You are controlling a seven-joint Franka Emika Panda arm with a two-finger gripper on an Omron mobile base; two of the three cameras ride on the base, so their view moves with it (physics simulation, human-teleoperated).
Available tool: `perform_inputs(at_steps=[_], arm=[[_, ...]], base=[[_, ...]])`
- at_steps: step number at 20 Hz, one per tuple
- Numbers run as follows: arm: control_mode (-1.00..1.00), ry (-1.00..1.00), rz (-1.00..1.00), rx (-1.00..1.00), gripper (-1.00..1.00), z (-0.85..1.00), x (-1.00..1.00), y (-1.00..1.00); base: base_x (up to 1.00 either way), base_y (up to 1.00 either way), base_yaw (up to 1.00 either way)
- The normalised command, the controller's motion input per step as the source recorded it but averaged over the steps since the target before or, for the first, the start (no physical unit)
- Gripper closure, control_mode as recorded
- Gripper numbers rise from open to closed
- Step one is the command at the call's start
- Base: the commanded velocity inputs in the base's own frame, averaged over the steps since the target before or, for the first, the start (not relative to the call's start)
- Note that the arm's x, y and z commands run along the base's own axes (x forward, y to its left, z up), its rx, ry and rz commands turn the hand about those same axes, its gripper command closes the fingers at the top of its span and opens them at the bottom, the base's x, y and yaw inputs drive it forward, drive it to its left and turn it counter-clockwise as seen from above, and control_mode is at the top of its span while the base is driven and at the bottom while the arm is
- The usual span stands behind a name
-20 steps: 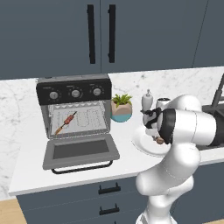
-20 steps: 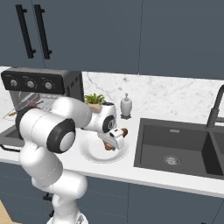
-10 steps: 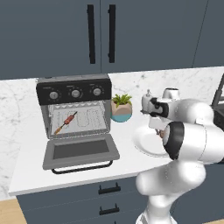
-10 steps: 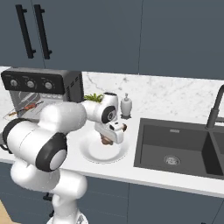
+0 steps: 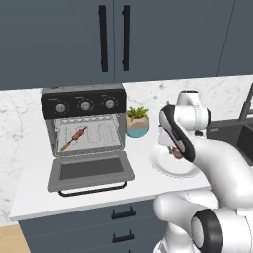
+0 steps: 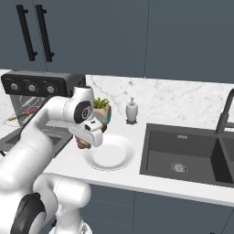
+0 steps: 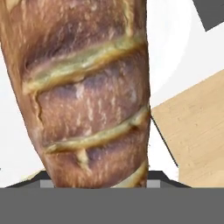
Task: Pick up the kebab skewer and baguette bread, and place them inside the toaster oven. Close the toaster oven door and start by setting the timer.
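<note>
Kitchen, rendered. Dark blue-grey upper cabinets (image 5: 148, 39) with black vertical bar handles (image 5: 103, 38). White marble-veined backsplash (image 6: 183, 98) and counter (image 5: 29, 163). Lower drawers (image 5: 99, 227) in the same dark blue-grey with short black pulls. Dark sink basin (image 6: 183, 155) set into the counter, black tap (image 6: 225, 112) at its far right. Small potted plant (image 5: 137, 121) in a teal pot near the wall; white soap dispenser (image 6: 131, 111) beside it. Light wood floor (image 5: 10, 239). Lighting even, soft shadows
</note>
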Motion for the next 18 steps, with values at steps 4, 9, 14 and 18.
perform_inputs(at_steps=[4, 9, 14, 18], arm=[[-1.00, 0.00, 0.20, 0.00, 1.00, 0.65, -0.38, 1.00], [-1.00, 0.00, 0.23, 0.00, 1.00, 0.41, -0.08, 1.00], [-1.00, 0.00, 0.22, 0.00, 1.00, 0.19, 0.00, 1.00], [-1.00, 0.02, 0.17, 0.00, 1.00, 0.07, 0.00, 0.81]], base=[[0.00, 0.00, 0.00], [0.00, 0.00, 0.00], [0.00, 0.00, 0.00], [0.00, 0.00, 0.00]])
